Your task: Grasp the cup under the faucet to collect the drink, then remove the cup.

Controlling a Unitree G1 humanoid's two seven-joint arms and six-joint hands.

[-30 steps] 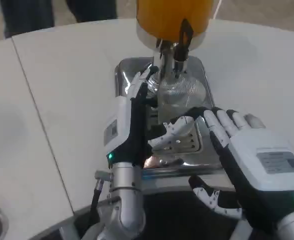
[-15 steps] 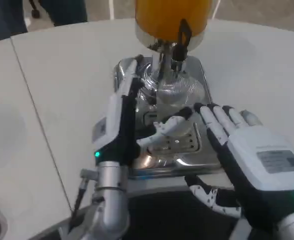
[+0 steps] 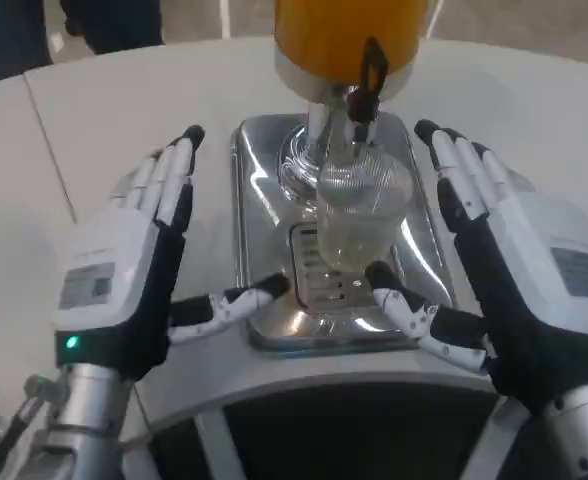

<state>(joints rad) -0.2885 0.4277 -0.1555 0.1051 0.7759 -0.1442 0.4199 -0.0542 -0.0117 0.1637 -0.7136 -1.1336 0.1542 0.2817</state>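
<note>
The cup stands upright on the chrome drip tray, directly below the faucet of the orange drink dispenser, near the centre of the white counter. It is a clear, ribbed tumbler with pale liquid in its lower part.

Handling judgement: the wall is probably thin plastic or glass, so it is light, smooth, and liable to slip or deform under heavy pressure. Liquid weight sits low; tilting risks a spill.

Recommended hold: wrap the mid-body, below the rim and above the tray, with thumb opposite the fingers. Keep clear of the faucet at the cup's 12 o'clock.

The left hand is at the cup's 9 o'clock, beside the tray, fingers spread, holding nothing. The right hand is at 3 o'clock, fingers likewise spread and empty. Both thumbs reach inward over the tray's near edge, apart from the cup.
</note>
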